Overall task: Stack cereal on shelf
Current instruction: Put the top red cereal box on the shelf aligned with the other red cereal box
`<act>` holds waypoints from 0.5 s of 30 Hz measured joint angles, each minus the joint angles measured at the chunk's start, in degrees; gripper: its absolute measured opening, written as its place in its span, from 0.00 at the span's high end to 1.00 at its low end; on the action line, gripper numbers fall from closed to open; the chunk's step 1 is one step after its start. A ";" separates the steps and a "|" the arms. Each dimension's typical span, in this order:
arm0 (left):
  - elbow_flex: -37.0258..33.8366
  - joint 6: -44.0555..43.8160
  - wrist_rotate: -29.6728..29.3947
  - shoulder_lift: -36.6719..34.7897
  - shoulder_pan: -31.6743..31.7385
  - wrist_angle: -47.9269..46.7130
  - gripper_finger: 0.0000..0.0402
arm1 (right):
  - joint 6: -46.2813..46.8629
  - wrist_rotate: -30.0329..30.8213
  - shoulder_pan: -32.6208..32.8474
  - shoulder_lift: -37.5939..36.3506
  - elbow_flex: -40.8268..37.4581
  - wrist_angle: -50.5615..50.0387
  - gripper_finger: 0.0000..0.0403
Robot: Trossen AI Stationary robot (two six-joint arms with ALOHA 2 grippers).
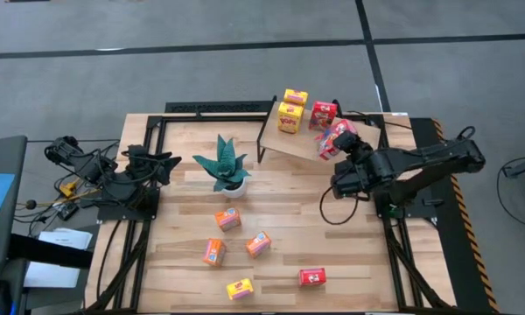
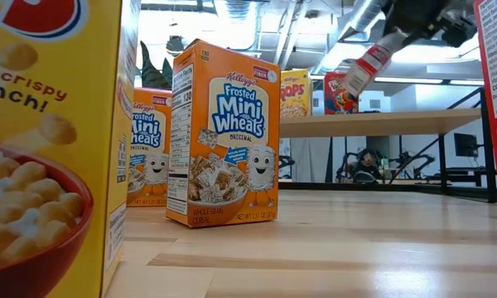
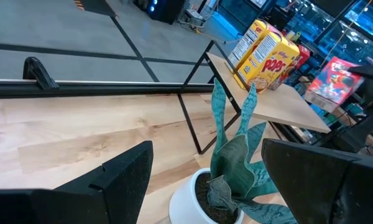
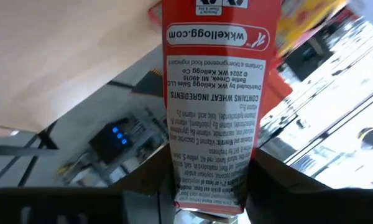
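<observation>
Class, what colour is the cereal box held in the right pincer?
Red: the held box shows best in the right wrist view.

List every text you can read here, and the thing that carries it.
"Kellogg's Frosted Mini Wheats ORIGINAL": front orange box.
"POPS": yellow box on the shelf.
"wkkellogg.com", "CONTAINS WHEAT INGREDIENTS": red box held in the right pincer.
"CRISPY": near yellow box.
Fine print: too small.
</observation>
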 joint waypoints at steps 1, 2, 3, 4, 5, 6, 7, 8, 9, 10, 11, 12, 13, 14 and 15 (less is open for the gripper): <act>0.00 -0.05 -0.01 -0.01 0.00 0.00 0.27 | 0.00 0.00 -1.18 -0.45 -0.60 0.11 0.59; 0.00 -0.19 0.01 -0.01 0.00 0.00 0.27 | -0.01 0.00 -2.37 -0.80 -1.07 0.11 0.59; 0.00 -0.35 0.01 0.01 0.00 0.00 0.27 | -0.02 0.00 -3.54 -1.19 -1.47 0.05 0.59; 0.00 -0.51 0.01 0.00 0.00 0.02 0.27 | -0.12 0.00 -4.71 -1.54 -1.75 0.06 0.59; 0.00 -0.67 0.01 0.01 0.00 0.02 0.27 | -0.12 0.00 -5.78 -1.92 -2.07 0.09 0.59; 0.00 -0.69 0.01 0.00 0.00 0.02 0.27 | -0.23 -0.01 -6.80 -2.08 -2.22 0.01 0.59; 0.00 -0.69 0.01 0.00 0.00 0.03 0.27 | -0.48 -0.10 -7.66 -2.11 -2.25 -0.01 0.59; 0.00 -0.68 0.02 -0.01 0.00 0.04 0.27 | -0.57 -0.20 -8.39 -2.09 -2.25 0.11 0.59; 0.00 -0.71 0.05 0.01 0.00 0.04 0.27 | -0.66 -0.49 -9.02 -2.06 -2.25 0.14 0.58; 0.00 -0.95 0.05 0.01 0.00 0.04 0.27 | -0.82 -1.11 -9.54 -2.06 -2.25 0.09 0.58; 0.00 -1.17 0.05 -0.01 0.00 0.04 0.27 | -0.94 -1.88 -9.90 -2.04 -2.25 0.07 0.58; 0.00 -1.45 0.07 0.00 0.00 0.04 0.27 | -1.14 -2.51 -10.20 -1.88 -2.25 0.06 0.57; 0.00 -1.62 0.06 0.01 0.00 0.06 0.27 | -1.48 -3.39 -10.41 -1.80 -2.25 0.10 0.57; 0.00 -1.69 0.07 0.00 0.00 0.06 0.27 | -1.99 -4.70 -10.45 -1.78 -2.27 0.22 0.57; 0.00 -1.71 0.07 -0.01 0.00 0.07 0.27 | -2.64 -5.91 -10.43 -1.78 -2.27 0.08 0.57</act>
